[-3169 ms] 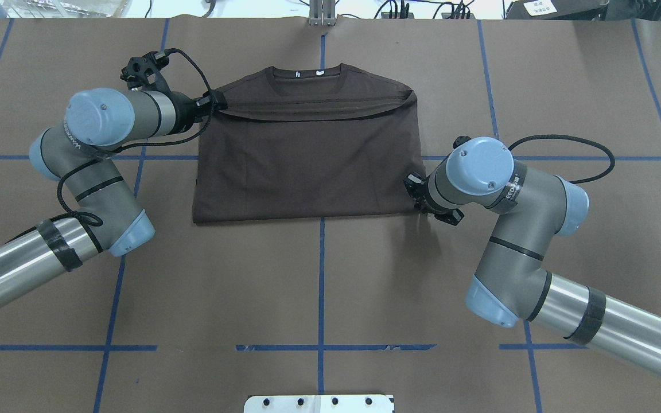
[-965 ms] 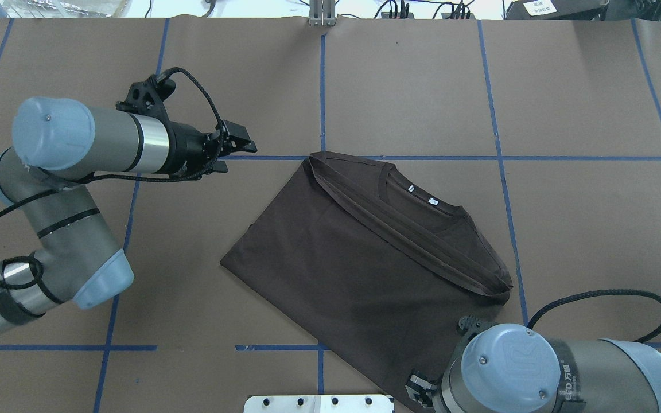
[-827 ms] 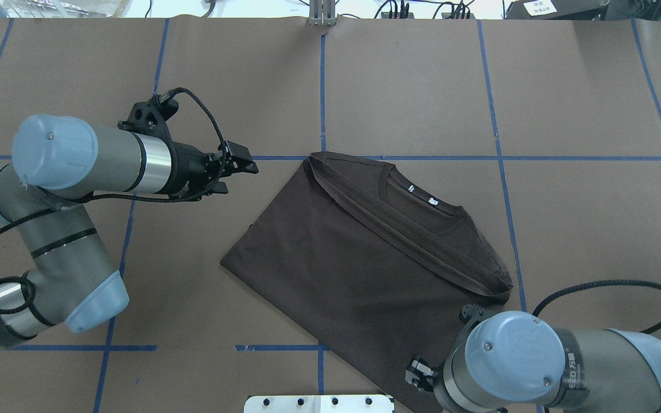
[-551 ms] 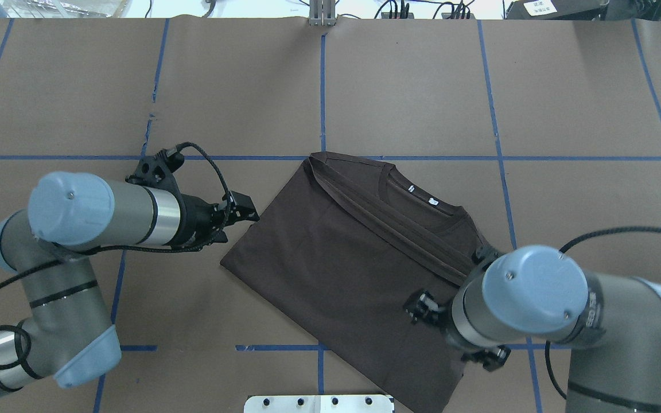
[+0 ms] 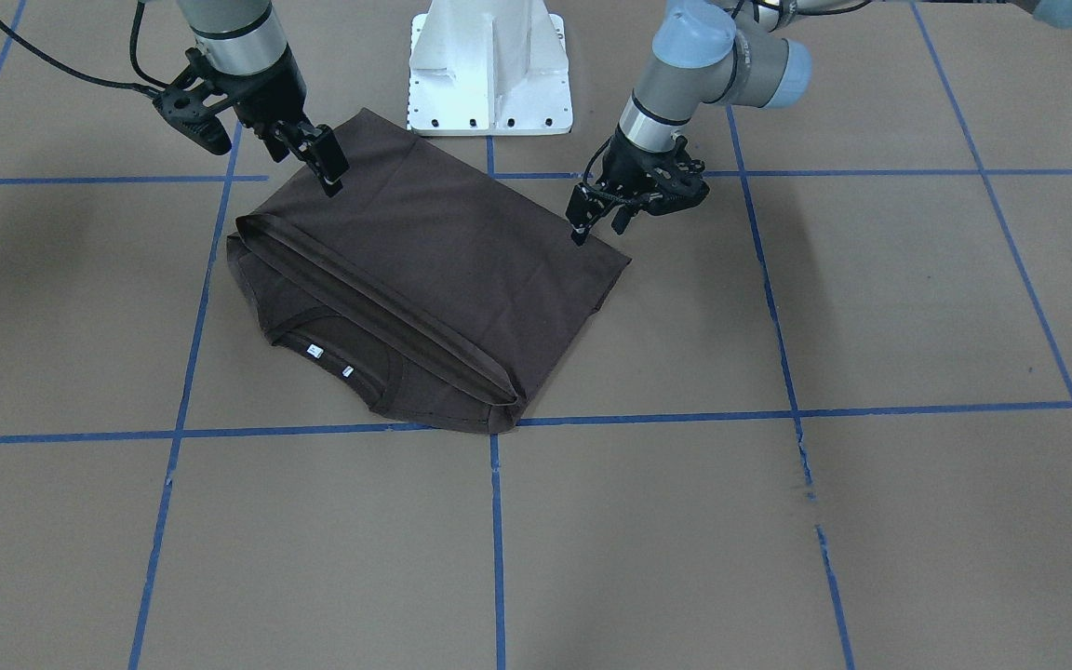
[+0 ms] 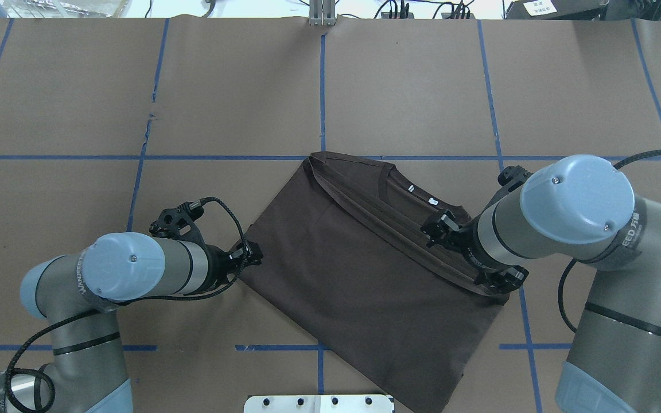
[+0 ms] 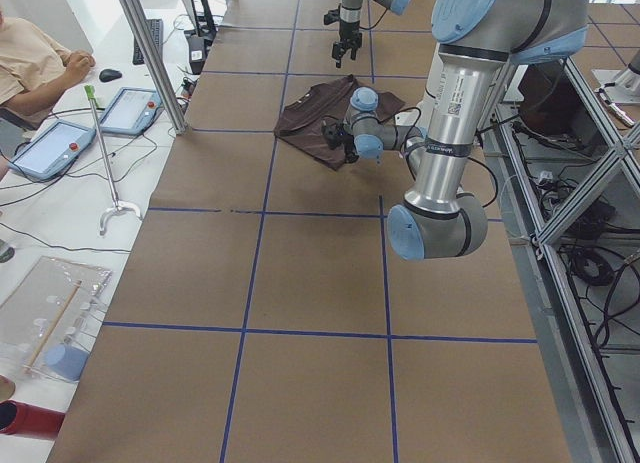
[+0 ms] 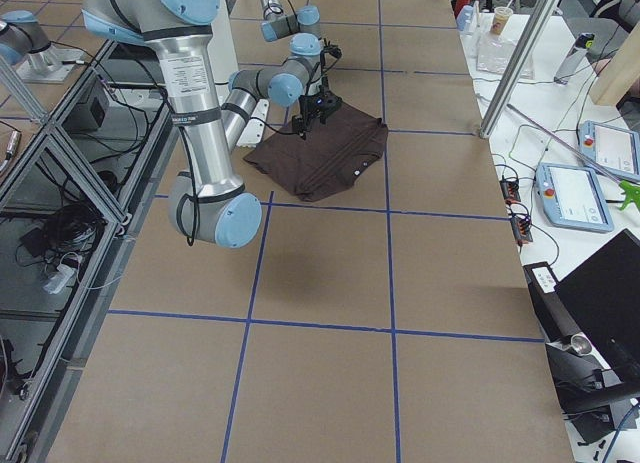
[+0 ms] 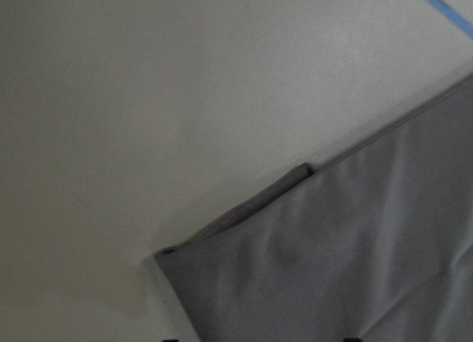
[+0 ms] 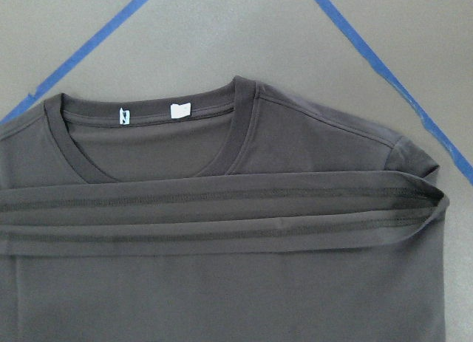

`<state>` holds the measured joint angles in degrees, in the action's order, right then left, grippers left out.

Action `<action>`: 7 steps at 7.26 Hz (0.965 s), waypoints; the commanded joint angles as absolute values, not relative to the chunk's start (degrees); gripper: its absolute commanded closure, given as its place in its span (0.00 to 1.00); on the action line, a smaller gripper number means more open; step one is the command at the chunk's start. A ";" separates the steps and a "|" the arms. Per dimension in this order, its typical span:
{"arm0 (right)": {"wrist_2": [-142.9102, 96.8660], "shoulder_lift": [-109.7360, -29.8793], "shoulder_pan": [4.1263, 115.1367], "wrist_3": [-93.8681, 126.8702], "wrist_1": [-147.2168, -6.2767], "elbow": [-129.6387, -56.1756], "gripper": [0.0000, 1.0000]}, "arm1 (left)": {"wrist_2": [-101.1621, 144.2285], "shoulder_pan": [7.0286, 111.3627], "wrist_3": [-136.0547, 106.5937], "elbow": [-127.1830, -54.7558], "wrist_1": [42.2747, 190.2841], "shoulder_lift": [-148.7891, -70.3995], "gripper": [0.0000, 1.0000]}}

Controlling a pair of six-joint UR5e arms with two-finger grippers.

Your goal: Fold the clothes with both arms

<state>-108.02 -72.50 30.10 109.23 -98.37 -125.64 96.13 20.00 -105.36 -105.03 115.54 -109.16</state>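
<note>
Brown paper-covered table (image 6: 411, 86), gridded with blue tape lines (image 6: 49, 157). Nearest, at 6 o'clock: white metal pedestal base plate (image 6: 319, 403). One corner of the dark brown-grey folded cotton T-shirt (image 6: 353, 281) lies just beside it. Shirt flat, set askew, mid-table.

Black two-finger left gripper (image 6: 252, 254) at the shirt's 9 o'clock corner. Jaws parted, the corner just ahead of them, flat on the paper, not pinched.

Black two-finger right gripper (image 6: 440, 228) over the doubled hem band (image 6: 365, 207) at 2 o'clock. Jaws look parted, holding nothing; contact with the cloth unclear.

Farther, toward 1 o'clock: ribbed round collar (image 10: 242, 128), small white neck tags (image 10: 177, 110).
</note>
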 commanded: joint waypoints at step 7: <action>-107.49 -71.19 30.94 108.72 -98.17 -121.73 0.00 | 94.92 24.15 -98.30 -102.83 114.08 -110.30 1.00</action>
